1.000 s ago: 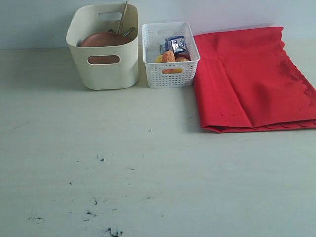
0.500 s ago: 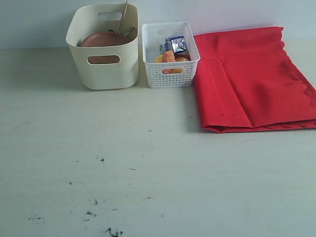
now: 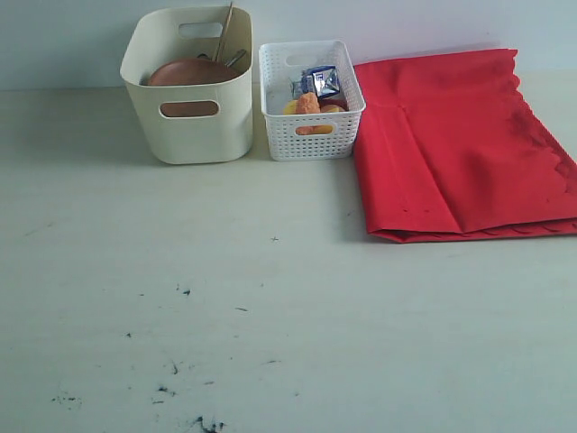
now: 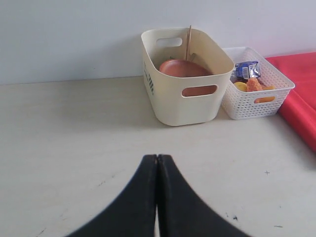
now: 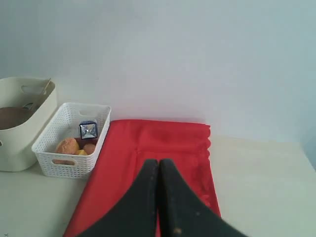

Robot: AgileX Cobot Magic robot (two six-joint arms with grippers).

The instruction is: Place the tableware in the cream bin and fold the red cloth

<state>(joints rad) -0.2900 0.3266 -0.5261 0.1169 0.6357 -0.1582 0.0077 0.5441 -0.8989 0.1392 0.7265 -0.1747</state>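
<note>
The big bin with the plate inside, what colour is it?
The bin is cream, clearest in the left wrist view.

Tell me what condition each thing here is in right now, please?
cream bin: upright, holding the brown plate and chopsticks
white basket: upright, filled with food and a milk carton
red cloth: folded, lying flat on the table
left gripper: shut, empty
right gripper: shut, empty
</note>
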